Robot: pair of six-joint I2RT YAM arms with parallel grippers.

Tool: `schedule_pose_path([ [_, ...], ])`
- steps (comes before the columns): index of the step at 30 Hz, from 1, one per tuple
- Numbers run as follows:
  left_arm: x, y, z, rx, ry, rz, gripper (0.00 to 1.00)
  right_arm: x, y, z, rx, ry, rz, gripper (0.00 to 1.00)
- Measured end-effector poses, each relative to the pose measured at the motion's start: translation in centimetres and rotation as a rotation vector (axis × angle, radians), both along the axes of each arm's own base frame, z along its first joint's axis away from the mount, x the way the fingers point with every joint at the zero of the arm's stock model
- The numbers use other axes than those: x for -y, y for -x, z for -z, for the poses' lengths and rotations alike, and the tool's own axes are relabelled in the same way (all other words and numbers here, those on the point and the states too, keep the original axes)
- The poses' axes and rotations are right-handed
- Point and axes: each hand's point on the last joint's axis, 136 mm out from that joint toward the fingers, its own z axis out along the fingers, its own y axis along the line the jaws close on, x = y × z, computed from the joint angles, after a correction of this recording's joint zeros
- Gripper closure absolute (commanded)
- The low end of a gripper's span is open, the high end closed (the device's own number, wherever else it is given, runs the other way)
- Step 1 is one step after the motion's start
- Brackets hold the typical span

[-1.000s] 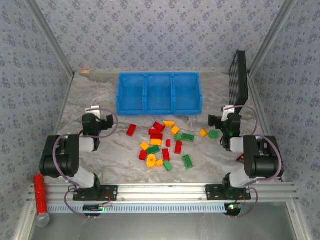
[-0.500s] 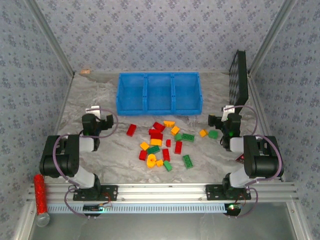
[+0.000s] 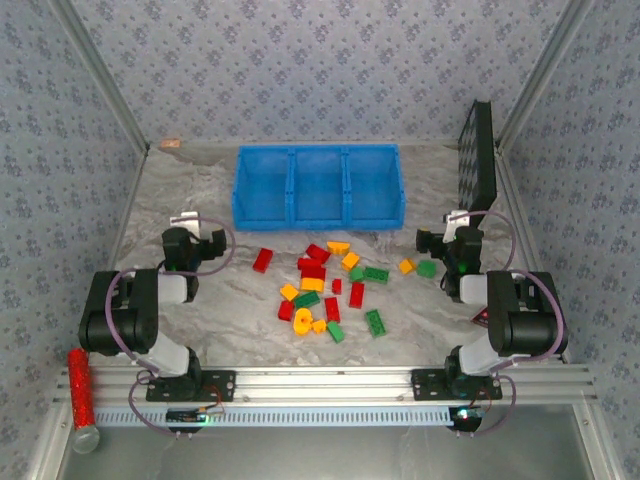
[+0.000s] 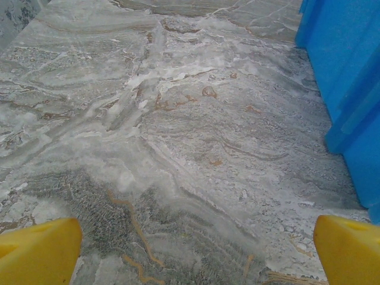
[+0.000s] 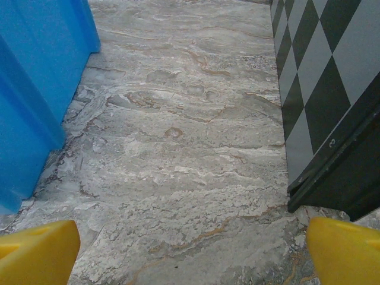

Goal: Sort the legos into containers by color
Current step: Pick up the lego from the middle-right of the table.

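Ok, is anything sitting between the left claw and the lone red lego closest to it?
Nothing visible does. Only bare marbled table lies between the open left claw and the lone red lego.

Legos (image 3: 312,284): about seven red, seven yellow-orange, six green, roughly twenty all told. Containers (image 3: 300,214): three joined blue bins. Checkered panel (image 3: 478,160): one.

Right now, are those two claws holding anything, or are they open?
Left claw: open, holding nothing.
Right claw: open, holding nothing.
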Motion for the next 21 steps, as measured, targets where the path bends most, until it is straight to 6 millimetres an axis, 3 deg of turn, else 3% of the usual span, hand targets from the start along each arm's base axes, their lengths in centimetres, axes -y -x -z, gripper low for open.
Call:
schedule_pose_path([
  [7,-0.1,-0.2,0.0,-0.014,0.000,-0.004,0.00,0.6,0.1,-0.2,-0.034,0.010,0.034,0.00],
  [9,-0.4,-0.8,-0.5,-0.053,-0.005,-0.023,0.00,1.3,-0.3,-1.5,-0.074,0.011,0.080,0.00],
  [10,-0.7,-1.3,-1.4,-0.060,-0.007,-0.036,0.00,1.8,-0.8,-3.3,-0.081,0.006,0.110,0.00],
  [12,-1.0,-2.5,-4.5,-0.047,-0.012,-0.054,0.00,2.4,-1.8,-7.5,-0.051,-0.014,0.158,0.00],
  [14,-1.2,-3.5,-9.3,0.007,-0.015,-0.068,0.00,2.7,-2.1,-11.4,-0.016,-0.052,0.186,0.01],
  [16,-1.0,-4.0,-14.6,0.076,-0.011,-0.073,0.00,2.4,-1.5,-13.9,-0.002,-0.100,0.182,0.01],
  [19,0.0,-3.5,-20.1,0.152,0.005,-0.054,0.00,2.0,0.0,-13.0,-0.075,-0.180,0.178,0.07],
  [21,1.2,-2.9,-21.3,0.155,0.008,-0.022,0.00,1.5,1.0,-10.7,-0.163,-0.234,0.187,0.11],
])
